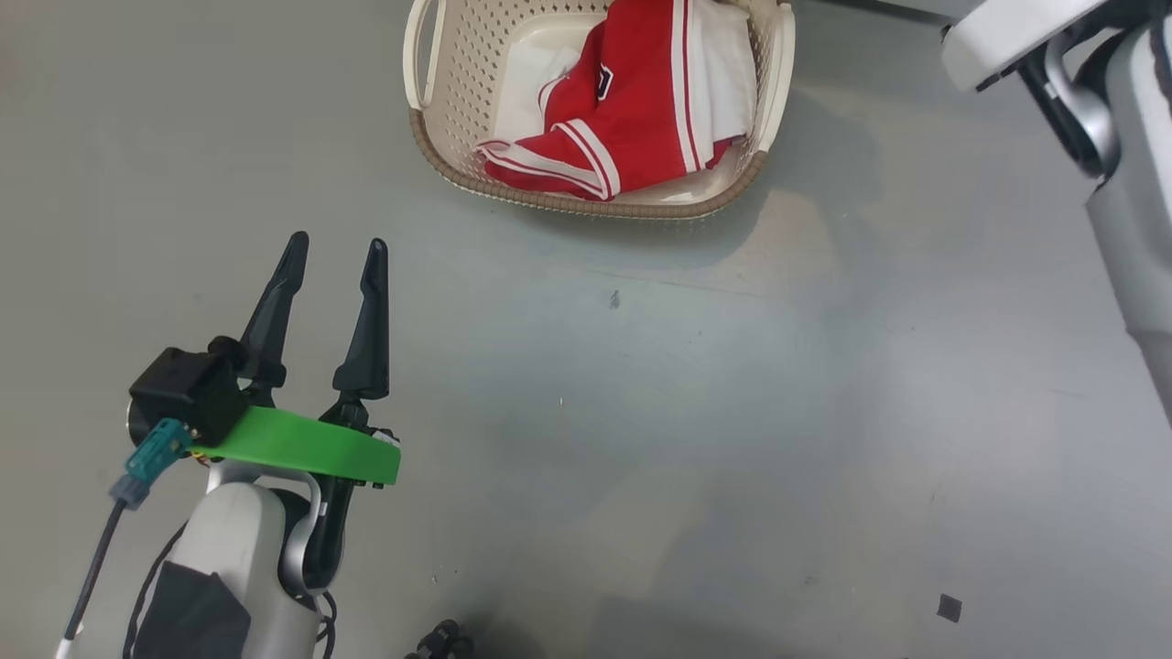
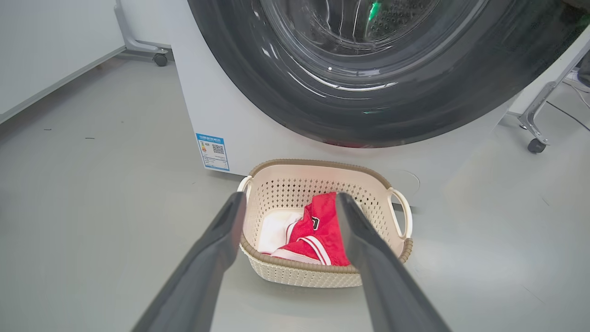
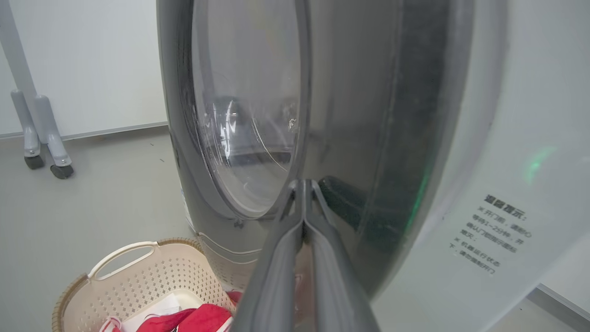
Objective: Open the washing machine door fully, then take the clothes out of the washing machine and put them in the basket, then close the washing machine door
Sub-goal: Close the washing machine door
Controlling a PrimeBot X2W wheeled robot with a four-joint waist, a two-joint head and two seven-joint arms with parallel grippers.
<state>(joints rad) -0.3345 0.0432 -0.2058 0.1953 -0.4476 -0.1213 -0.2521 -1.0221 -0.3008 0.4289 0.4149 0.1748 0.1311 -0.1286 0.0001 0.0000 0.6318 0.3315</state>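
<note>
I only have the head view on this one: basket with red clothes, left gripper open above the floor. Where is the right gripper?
Observer: In the right wrist view the right gripper is shut, its tips at the black rim of the washing machine door.
Operator: Is the door closed?
Observer: The left wrist view shows it lying flush against the washing machine; latched or not, I cannot tell.
Operator: And the basket, where is it relative to the machine?
Observer: The basket stands on the floor right before the machine, below the door.
</note>
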